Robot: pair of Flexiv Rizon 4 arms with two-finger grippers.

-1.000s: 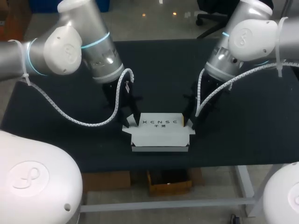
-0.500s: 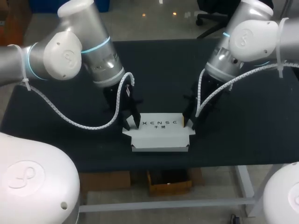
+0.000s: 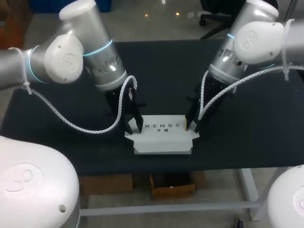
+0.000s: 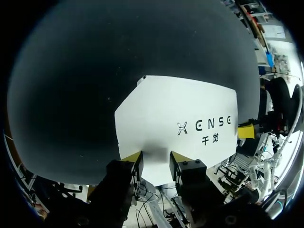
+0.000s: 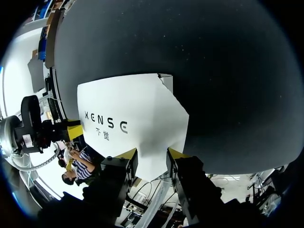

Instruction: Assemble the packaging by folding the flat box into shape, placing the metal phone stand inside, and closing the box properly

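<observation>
A white printed box (image 3: 164, 135) lies partly folded near the front edge of the black table (image 3: 61, 114). My left gripper (image 3: 134, 125) stands over the box's left end and my right gripper (image 3: 190, 124) over its right end. In the left wrist view the box (image 4: 180, 123) reaches in between the open fingers of the left gripper (image 4: 154, 164), and my other arm's yellow tip (image 4: 247, 130) shows at the far end. The right wrist view mirrors this: the box (image 5: 128, 118) runs between the open fingers of the right gripper (image 5: 152, 159). No metal phone stand is in view.
The table's front edge (image 3: 161, 164) runs just below the box. Bare black tabletop (image 3: 161, 71) spreads behind the box and out to both sides. White cable conduits (image 3: 85, 126) hang from both arms close to the box.
My left arm has shifted slightly to the right, bringing its gripper closer over the box's left end. The right arm and the box have barely moved.
</observation>
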